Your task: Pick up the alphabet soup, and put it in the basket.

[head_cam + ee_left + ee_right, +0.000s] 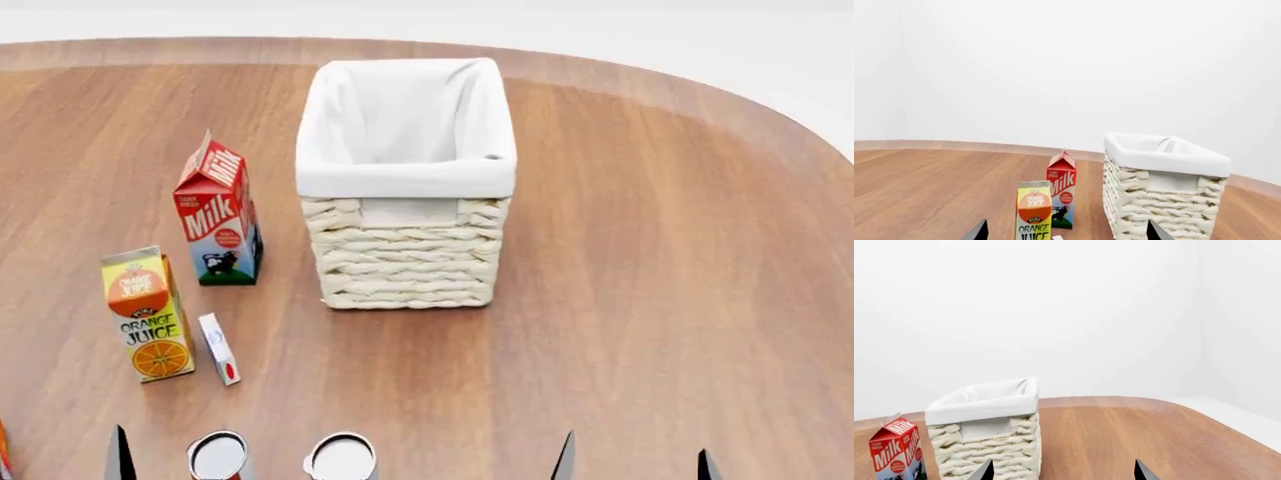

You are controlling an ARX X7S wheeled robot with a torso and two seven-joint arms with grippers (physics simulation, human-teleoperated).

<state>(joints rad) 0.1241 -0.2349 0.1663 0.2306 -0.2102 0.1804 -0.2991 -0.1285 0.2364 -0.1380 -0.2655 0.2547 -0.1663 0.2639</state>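
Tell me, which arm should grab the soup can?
Probably the left. The small round soup can with the silver-white top stands in the left half of the head view, nearer the open left tool than the open right tool, which hangs over the bare brown wooden table.

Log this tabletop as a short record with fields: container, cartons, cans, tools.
container: wicker basket, upright, nothing visible inside
cartons: milk carton and orange juice carton, standing left of the basket; small box lying beside the juice
cans: two cans at the near edge, labels not visible
tools: left tool and right tool open, holding nothing
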